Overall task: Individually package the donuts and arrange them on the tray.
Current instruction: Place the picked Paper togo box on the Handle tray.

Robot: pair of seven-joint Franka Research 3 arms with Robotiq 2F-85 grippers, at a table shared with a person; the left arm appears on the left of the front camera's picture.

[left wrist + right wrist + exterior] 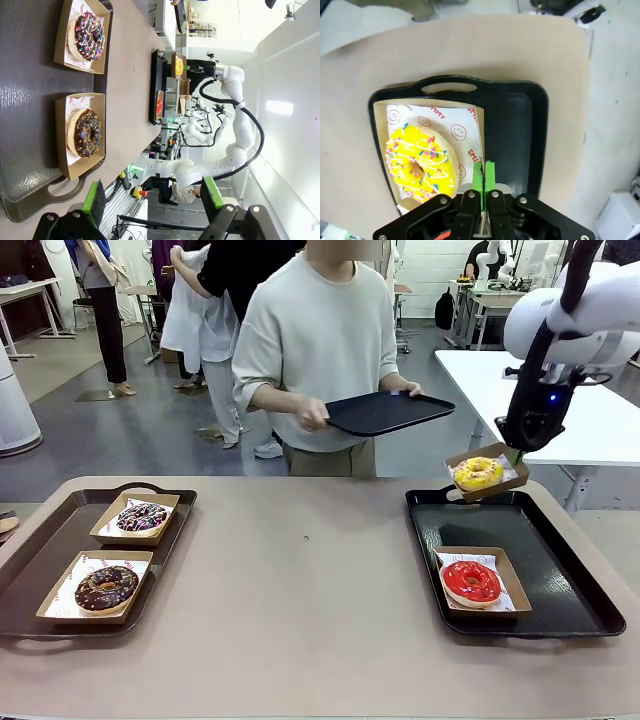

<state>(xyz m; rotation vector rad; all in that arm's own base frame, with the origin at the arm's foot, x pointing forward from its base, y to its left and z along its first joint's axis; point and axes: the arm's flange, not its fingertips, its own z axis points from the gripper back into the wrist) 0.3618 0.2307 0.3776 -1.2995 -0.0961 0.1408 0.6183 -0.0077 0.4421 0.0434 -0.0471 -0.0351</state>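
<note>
Right gripper [483,172]: the jaws are pressing together on the side wall of the yellow donut's box [470,137]; the front view is showing that box [490,472] hanging tilted, off the surface, above the far edge of the right tray [570,585], near the tabletop's far right corner.
Yellow donut [421,162]: sitting inside the lifted box on printed paper; the right wrist view is showing the tray's handle and bare dark floor beneath it.
Left gripper [152,197]: the jaws are standing wide apart with nothing between them, held off to the side of the left tray [25,107] at the tabletop's left edge.
Left tray, front view [60,530]: the sprinkled chocolate donut [142,517] is lying in its box at the far side; the dark chocolate donut [106,587] is lying in its box at the near side; the two boxes are sitting close together.
Red donut [471,581]: resting boxed on the near half of the right tray; the far half is offering open room.
Tabletop [300,590]: the wide middle between the trays is lying bare.
Person [320,350]: standing beyond the far edge, holding a black tray [385,412] in the air.
</note>
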